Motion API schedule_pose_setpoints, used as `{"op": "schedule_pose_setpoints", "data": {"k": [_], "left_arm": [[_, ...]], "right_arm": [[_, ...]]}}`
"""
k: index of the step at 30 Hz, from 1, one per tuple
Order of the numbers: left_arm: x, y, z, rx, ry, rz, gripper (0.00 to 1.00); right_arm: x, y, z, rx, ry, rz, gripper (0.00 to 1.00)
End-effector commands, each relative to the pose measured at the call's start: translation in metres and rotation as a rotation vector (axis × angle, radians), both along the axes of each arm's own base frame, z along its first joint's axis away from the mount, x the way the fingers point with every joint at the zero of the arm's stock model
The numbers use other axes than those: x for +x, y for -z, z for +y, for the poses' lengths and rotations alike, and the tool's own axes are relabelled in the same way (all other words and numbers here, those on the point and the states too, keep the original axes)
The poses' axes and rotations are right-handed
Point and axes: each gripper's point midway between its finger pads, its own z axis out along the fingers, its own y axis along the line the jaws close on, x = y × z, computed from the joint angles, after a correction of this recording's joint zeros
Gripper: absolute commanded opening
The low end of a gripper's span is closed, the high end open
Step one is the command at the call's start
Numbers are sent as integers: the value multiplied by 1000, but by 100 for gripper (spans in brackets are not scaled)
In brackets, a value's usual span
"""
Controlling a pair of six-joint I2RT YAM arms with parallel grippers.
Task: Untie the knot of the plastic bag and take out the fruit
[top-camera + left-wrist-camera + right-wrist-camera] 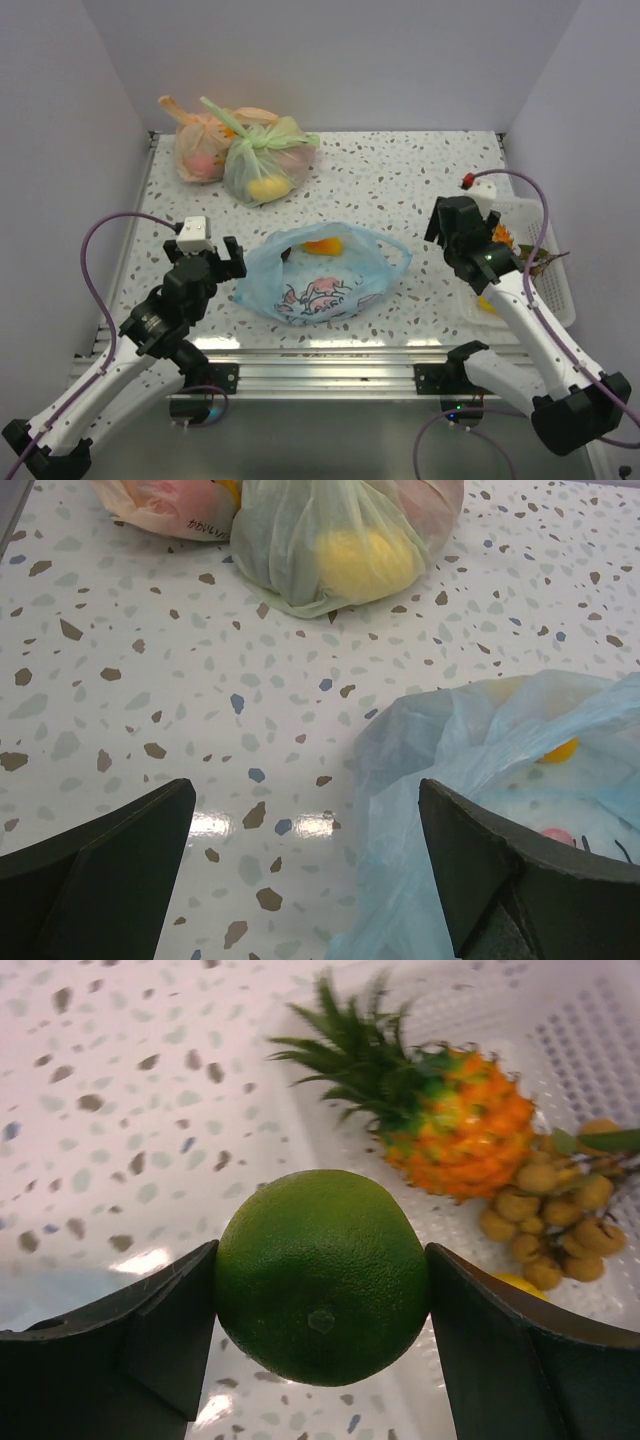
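bag (320, 278): lying on the table (420, 180), mouth gaping
right gripper (322, 1295): squeezing a green lime (320, 1250) near the pineapple (470, 1135)
left gripper (305, 860): hanging wide open, holding nothing

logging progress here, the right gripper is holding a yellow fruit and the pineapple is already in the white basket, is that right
Not quite. The fruit clamped in the right gripper is green, not yellow, as the right wrist view shows. The rest holds: the pineapple already lies in the white basket.
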Motion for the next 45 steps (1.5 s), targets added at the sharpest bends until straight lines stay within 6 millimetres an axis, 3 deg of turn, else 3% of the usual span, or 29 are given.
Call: {"op": "schedule_pose_setpoints", "data": {"k": [1,3,9,11,13,15,22,29,32,33,40,45], "left_arm": [[4,-10,-2,-9,6,-42,100],[4,-9,-1,-7,6,-39,100],[4,-9,-2,-9,5,-39,100],[5,-8,-2,-7,7,-36,100],[5,-8,-2,-6,5,-35,100],[5,-9,-2,-7,7,-38,100],[5,-7,-4,-3,13,-32,100],[6,-6,-4,-1,13,-28,100],[6,-5,-5,0,15,-26,100],[7,-5,-5,3,14,-25,100],[6,-5,-5,-1,18,-26,100],[7,-5,-5,-1,14,-25,100]], "right_arm": [[-9,6,-55,10,188,2,57],[-11,17,-75,53,253,25,59],[-10,49,-105,158,346,112,62],[-9,55,-106,186,354,116,70],[-9,59,-106,195,359,122,90],[-10,61,-105,199,356,130,98],[-7,51,-90,237,258,91,99],[7,26,-39,323,-33,48,99],[13,14,-2,270,-189,30,98],[14,12,23,252,-273,29,98],[5,-3,130,183,-647,30,91],[-24,-11,209,113,-972,38,86]]}}
